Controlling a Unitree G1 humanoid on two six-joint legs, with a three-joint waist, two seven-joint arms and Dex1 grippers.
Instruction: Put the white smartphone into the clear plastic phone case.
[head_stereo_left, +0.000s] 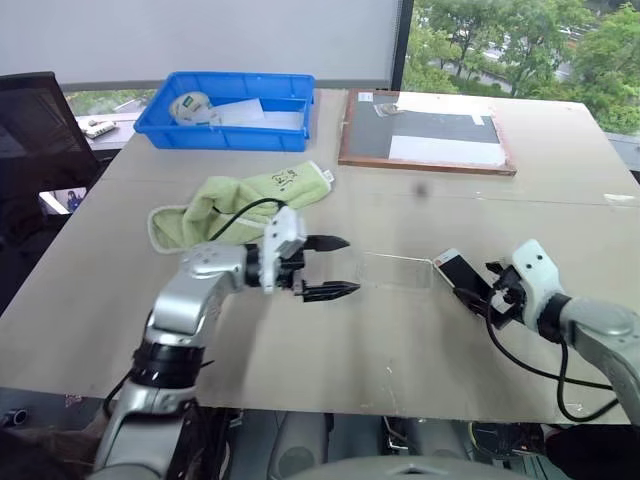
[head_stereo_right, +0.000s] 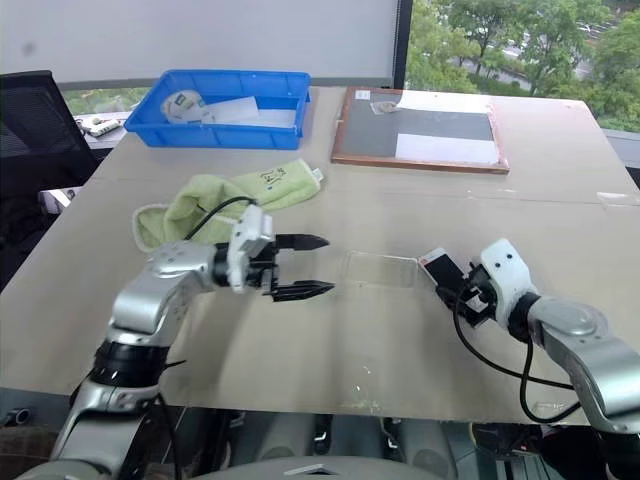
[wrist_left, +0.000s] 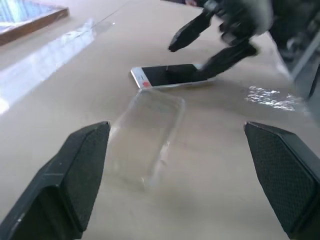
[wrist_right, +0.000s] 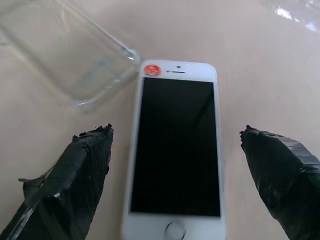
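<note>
Currently the white smartphone lies screen-up on the table, between the spread fingers of the right end effector, ungripped. Right wrist view adds a red dot by its earpiece. The clear plastic phone case lies at the phone's 9 o'clock, corners nearly touching. Left end effector hangs wide open and empty beyond the case's far end.

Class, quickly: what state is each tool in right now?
Left tool: open, holding nothing, beside the clear plastic phone case.
Right tool: open, fingers either side of the white smartphone, not gripping.
</note>
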